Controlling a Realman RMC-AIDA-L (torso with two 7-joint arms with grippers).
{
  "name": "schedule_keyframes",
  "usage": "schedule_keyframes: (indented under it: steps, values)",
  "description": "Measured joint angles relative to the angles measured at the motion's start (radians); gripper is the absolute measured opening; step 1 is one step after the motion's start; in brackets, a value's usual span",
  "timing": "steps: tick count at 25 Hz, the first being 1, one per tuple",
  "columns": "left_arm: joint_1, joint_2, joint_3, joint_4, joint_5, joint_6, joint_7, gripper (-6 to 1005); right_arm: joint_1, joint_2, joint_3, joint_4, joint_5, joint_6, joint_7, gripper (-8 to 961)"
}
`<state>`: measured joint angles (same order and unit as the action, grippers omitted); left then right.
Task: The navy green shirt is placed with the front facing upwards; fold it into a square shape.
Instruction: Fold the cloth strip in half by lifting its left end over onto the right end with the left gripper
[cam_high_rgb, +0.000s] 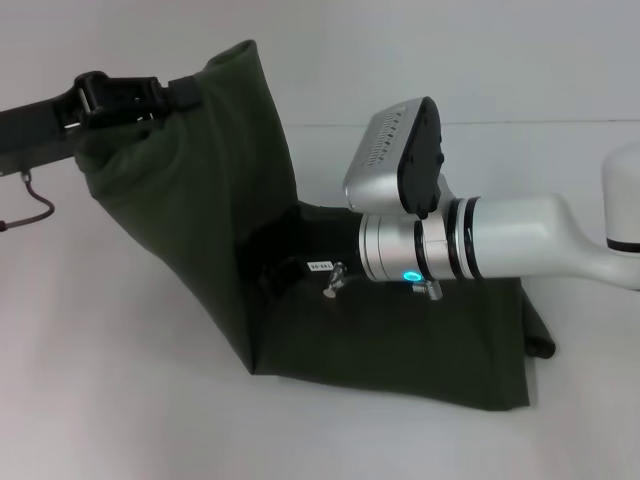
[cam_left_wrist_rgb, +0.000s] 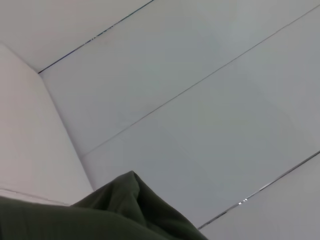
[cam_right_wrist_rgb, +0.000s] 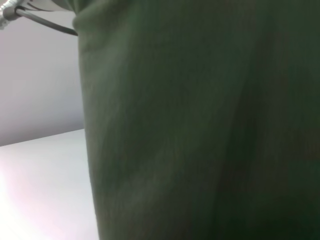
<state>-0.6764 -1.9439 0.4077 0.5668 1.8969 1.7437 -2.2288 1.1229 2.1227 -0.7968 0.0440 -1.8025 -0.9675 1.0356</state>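
Clearly the shirt (cam_high_rgb: 330, 330) is partway through a fold: its lower portion lies flat on the white tabletop (cam_high_rgb: 120, 400) in the middle of the head view, while one side is lifted high toward the upper left, hanging as a taut, slanted sheet from the left gripper (cam_high_rgb: 118, 100). That gripper is clamped on the raised edge of the fabric, with a little cloth bunched at the pinch. No lettering shows on the visible cloth.

To do this step well, I judge the lifted panel should be carried across over the flat part and lowered so its edge lines up with the far edge of the portion lying below, keeping the cloth tensioned so it does not sag or crease. Releasing only once the fabric rests flat would help keep the fold line straight and the outline square.

The right arm reaches in from the right, low over the flat part of the shirt, and its wrist (cam_high_rgb: 420, 250) sits just above the cloth near the base of the raised sheet. Its gripper is hidden behind the wrist and in the dark folds, and it is closed, but I cannot tell whether it pins the cloth. From the right wrist camera, green fabric fills nearly the whole view, very close. The left wrist camera sees only a peak of cloth against pale walls.
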Motion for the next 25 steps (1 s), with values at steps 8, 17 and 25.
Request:
schedule_keyframes:
  steps: [8,17,25]
  values:
    - [0.001,-0.017,0.050,-0.004,0.004,-0.057,0.006,58,-0.117,-0.013,0.048,-0.019,0.000,-0.018,0.011,0]
    - [-0.006,-0.062,0.120,-0.025,0.004,-0.139,0.023,58,-0.406,-0.027,0.194,-0.205,0.030,-0.144,0.153,2]
    - [-0.028,-0.143,0.145,-0.025,-0.001,-0.218,0.062,59,-0.597,-0.039,0.232,-0.353,0.180,-0.251,0.232,31]
